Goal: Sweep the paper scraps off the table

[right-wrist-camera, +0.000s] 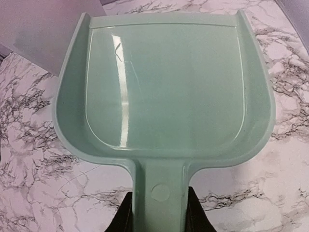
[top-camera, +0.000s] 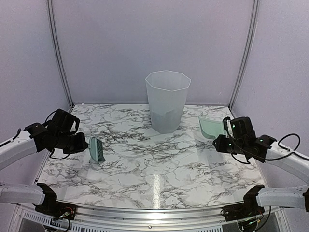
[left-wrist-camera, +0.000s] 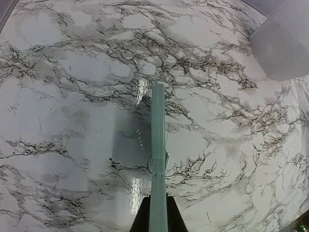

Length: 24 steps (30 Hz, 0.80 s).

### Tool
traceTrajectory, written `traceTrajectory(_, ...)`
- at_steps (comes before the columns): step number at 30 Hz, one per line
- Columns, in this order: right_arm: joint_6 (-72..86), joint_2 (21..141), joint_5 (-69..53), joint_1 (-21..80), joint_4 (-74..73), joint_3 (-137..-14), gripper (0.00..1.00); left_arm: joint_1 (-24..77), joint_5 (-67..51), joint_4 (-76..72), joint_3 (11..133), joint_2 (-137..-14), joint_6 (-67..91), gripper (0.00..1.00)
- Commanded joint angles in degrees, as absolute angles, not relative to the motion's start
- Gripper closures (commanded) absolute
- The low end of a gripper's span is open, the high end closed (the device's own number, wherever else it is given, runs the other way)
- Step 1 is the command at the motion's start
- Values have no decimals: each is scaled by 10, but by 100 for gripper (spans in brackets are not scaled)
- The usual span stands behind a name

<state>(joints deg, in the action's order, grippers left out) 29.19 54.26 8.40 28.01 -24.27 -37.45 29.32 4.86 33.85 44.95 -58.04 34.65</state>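
Left tool [top-camera: 81, 144], shut tight, holds the brush [top-camera: 96, 150] at frame left; right tool [top-camera: 222, 142] pinches the dustpan [top-camera: 208, 128] handle. No paper scraps show on the desk [top-camera: 154, 169]: sweeping seems done; set both down.

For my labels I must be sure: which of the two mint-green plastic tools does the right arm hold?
The wide mint-green plastic dustpan, in the right end effector. The narrow mint-green brush is in the left end effector.
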Motion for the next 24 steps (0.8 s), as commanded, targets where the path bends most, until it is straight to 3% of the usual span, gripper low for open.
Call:
traceTrajectory(1, 309, 552, 89, 280, -138, -326, 100, 295, 29, 269, 418, -595, 369, 100)
traceTrajectory(24, 295, 795, 38, 339, -56, -326, 98, 299, 20, 153, 286, -636, 406, 100)
